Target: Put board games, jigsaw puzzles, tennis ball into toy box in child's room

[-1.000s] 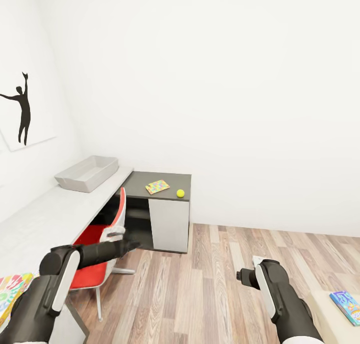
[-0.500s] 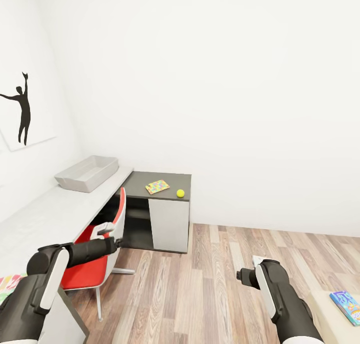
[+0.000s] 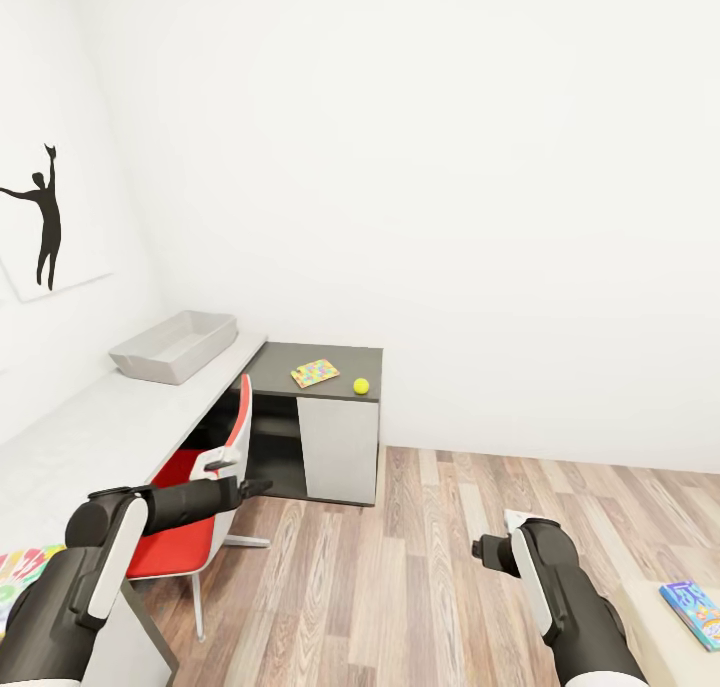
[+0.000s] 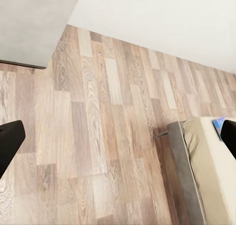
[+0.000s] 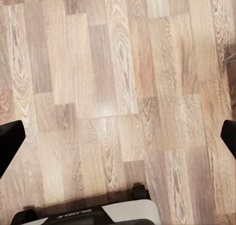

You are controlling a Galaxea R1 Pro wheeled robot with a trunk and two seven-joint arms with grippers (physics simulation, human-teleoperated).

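mostly bare floor (image 3: 420,567) beside table (image 3: 110,427)

1. Rt wrist view: you've got pale lettering on the robot's dark base (image 5: 83,216) over the wood floor; looks like a brand name, too small and blurry to read for certain.
2. Head view: blue board game (image 3: 692,612) cover print isn't legible.

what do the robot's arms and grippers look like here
Both arms are glossy black, rounded tubes with white panels along the forearms. The left gripper is dark with a white wrist housing; the right gripper is a black block. In the wrist views the fingertips are plain black.
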